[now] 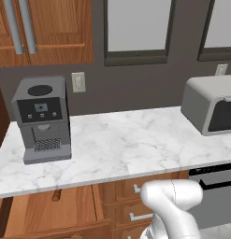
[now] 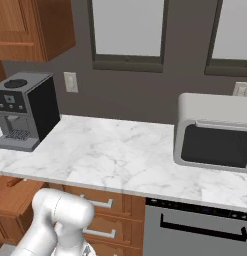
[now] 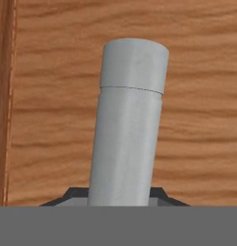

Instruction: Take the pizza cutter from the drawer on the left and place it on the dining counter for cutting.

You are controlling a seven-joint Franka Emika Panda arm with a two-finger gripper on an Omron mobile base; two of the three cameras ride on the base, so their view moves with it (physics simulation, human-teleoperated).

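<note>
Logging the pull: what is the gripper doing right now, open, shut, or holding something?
Gripper: shut on the silver bar handle of the brown wooden drawer.

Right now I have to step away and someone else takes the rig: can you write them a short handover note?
Gripper: shut on the drawer handle, the silver bar running up between the fingertips against the wooden drawer front.
Drawer: in the left base view it looks pulled partly out below the marble worktop, left of the arm.
Pizza cutter: a small reddish-brown piece shows inside, probably its handle; I cannot be sure.
Done: handle gripped, drawer apparently started.
Left: finish opening, release the handle, pick the cutter, carry it to the dining counter.
</note>
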